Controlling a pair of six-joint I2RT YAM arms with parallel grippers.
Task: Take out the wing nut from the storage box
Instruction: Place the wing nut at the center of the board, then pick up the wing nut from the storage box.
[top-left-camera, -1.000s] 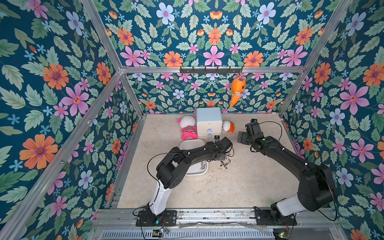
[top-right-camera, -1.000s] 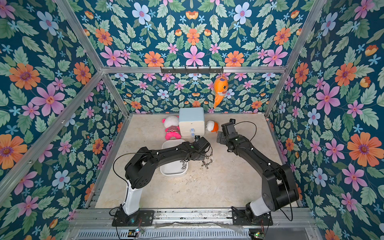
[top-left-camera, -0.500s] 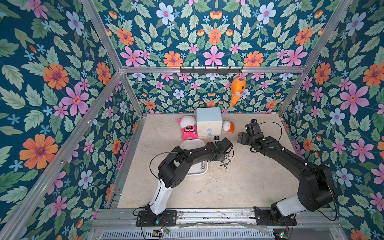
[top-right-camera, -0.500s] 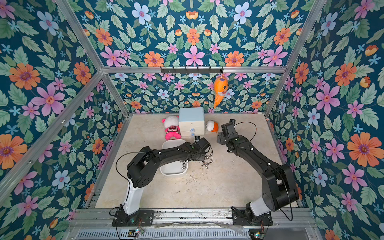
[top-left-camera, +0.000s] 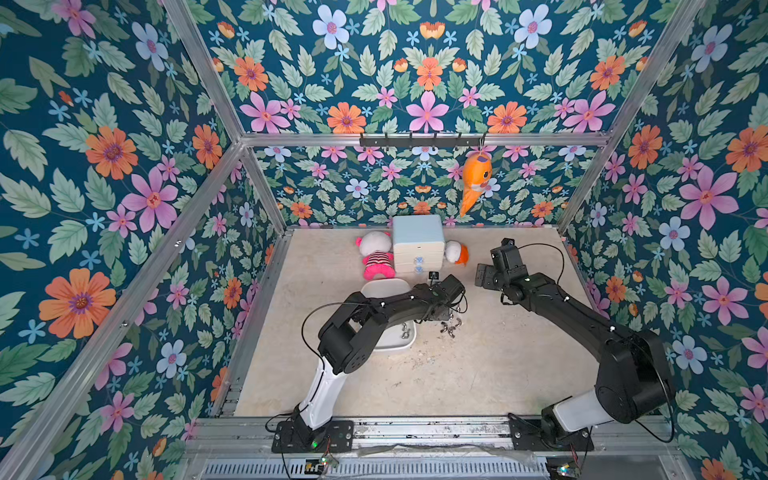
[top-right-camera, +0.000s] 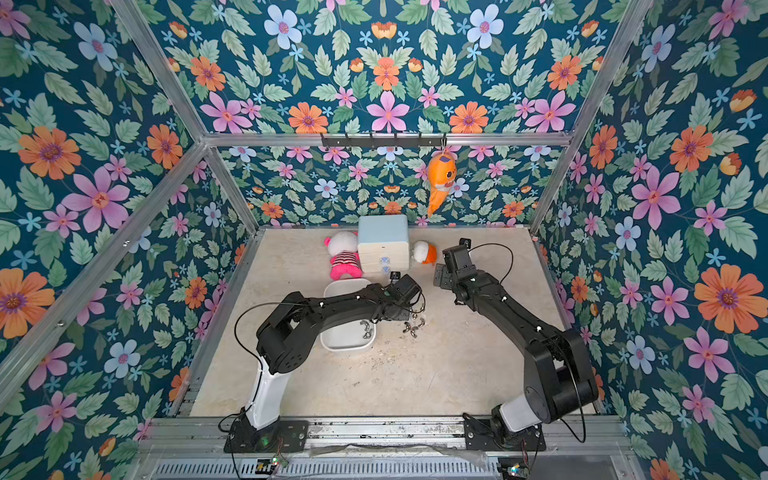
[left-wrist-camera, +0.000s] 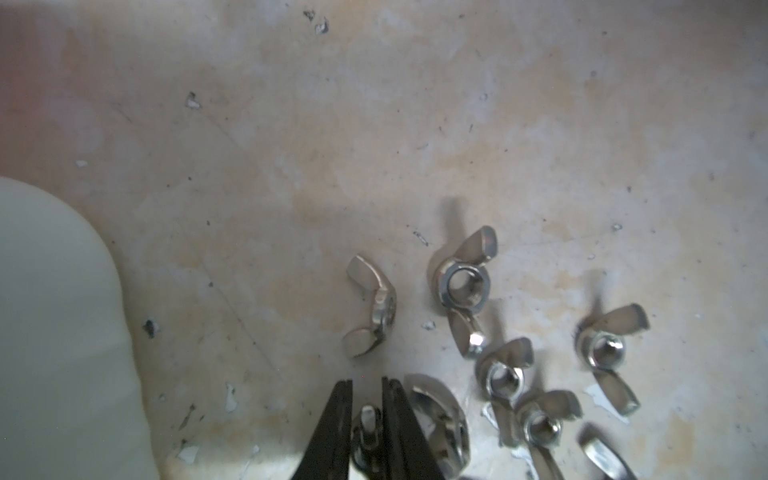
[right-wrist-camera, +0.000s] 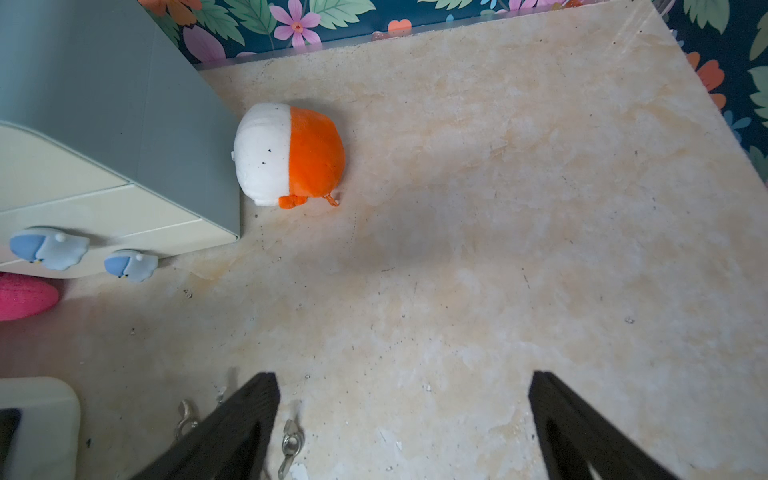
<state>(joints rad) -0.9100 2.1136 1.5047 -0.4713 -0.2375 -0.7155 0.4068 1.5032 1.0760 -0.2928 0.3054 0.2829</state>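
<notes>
In both top views the box (top-left-camera: 392, 345) (top-right-camera: 347, 344) sits mid-table. What look like two nuts (top-left-camera: 405, 330) lie in its near right corner. A small heap of nuts (top-left-camera: 451, 327) lies on the table (top-left-camera: 478, 374) just beside its right rim. My left arm (top-left-camera: 395, 306) reaches low across the box, elbow bent sharply back and wrist tipped down over that heap. The right arm (top-left-camera: 561, 305) is stretched toward the cabinet (top-left-camera: 417, 241), well clear of the work.

From the left wrist, the left gripper (left-wrist-camera: 365, 381) points down at the table, outside the box corner (left-wrist-camera: 62, 311). One nut (left-wrist-camera: 368, 428) stands on edge between the fingers, which are only narrowly apart. I can't tell whether they pinch it or merely flank it. Several others lie scattered close by.

From the right wrist, the right gripper (right-wrist-camera: 403, 376) hovers above bare table, fingers spread wide with nothing between them.

My read is that this nut is out of the box and needs only a clean release and a lift away. The ones in the box are left to fetch.
</notes>
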